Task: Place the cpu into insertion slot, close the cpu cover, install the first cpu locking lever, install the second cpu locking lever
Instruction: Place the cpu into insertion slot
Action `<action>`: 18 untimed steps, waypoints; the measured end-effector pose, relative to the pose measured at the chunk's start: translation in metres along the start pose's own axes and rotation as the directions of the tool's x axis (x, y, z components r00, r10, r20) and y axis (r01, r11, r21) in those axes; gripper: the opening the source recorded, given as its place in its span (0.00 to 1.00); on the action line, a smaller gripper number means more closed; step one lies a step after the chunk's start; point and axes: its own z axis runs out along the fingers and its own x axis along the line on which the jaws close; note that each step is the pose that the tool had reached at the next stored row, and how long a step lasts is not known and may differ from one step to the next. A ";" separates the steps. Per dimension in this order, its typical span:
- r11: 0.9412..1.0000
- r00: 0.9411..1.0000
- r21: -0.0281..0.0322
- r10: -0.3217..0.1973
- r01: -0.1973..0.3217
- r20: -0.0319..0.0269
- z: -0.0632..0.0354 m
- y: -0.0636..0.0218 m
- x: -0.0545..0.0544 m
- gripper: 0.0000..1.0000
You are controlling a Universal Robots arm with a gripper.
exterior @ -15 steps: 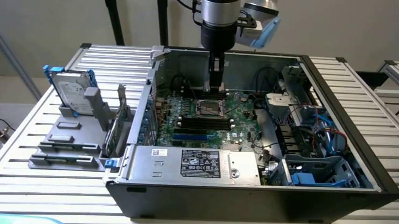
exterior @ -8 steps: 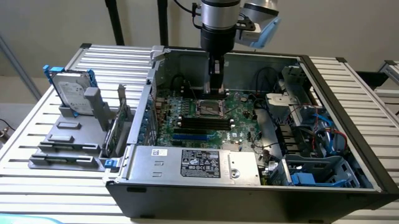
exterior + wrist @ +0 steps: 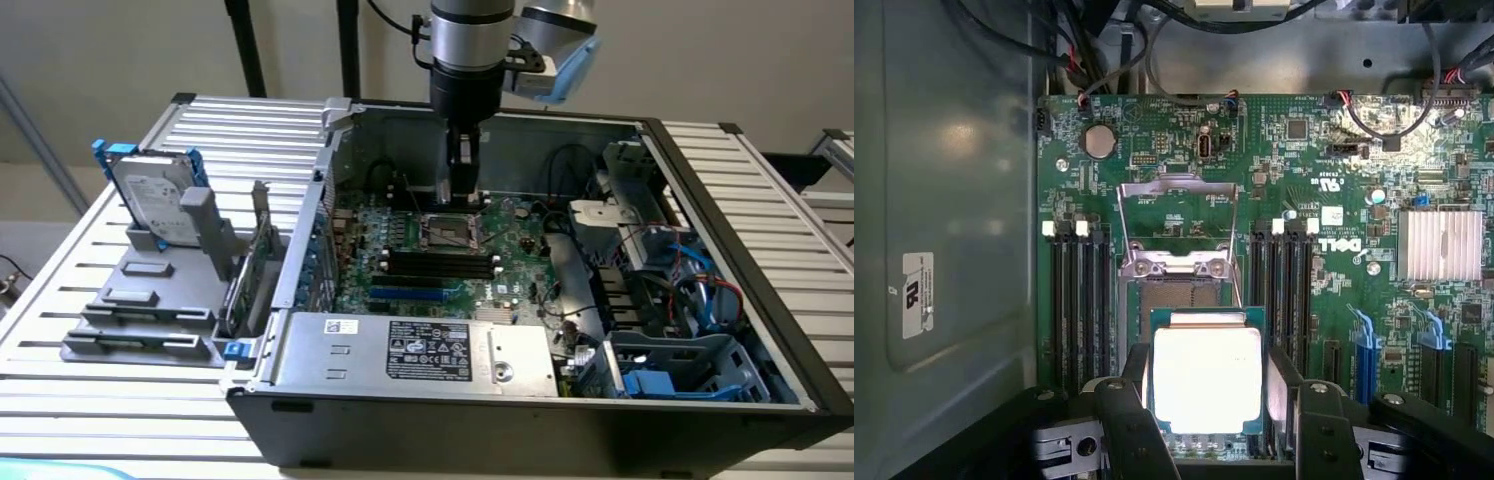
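A: Jaws?
B: Set wide. The fingers (image 3: 1319,430) are clamped on two opposite edges of the cpu (image 3: 1206,375), pale face up.
A: Where is it?
B: Held above the motherboard (image 3: 1154,140), partly over the insertion slot (image 3: 1179,295). Not seated.
A: Cover?
B: The cpu cover (image 3: 1179,215) is tilted up, off the slot. Memory slots (image 3: 1074,300) on both sides.
A: Handling?
B: My read is light, stiff and thin. The smooth lid is likely slippery and the underside contacts likely fragile. Hold it by the edges, level, with a gentle squeeze.
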 end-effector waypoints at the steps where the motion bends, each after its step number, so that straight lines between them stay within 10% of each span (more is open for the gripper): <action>1: 1.000 1.000 0.000 -0.001 0.001 0.000 0.0012 0.0002 0.000 0.55; 18: 1.000 1.000 0.005 -0.006 0.006 -0.002 0.0257 -0.0010 0.000 0.55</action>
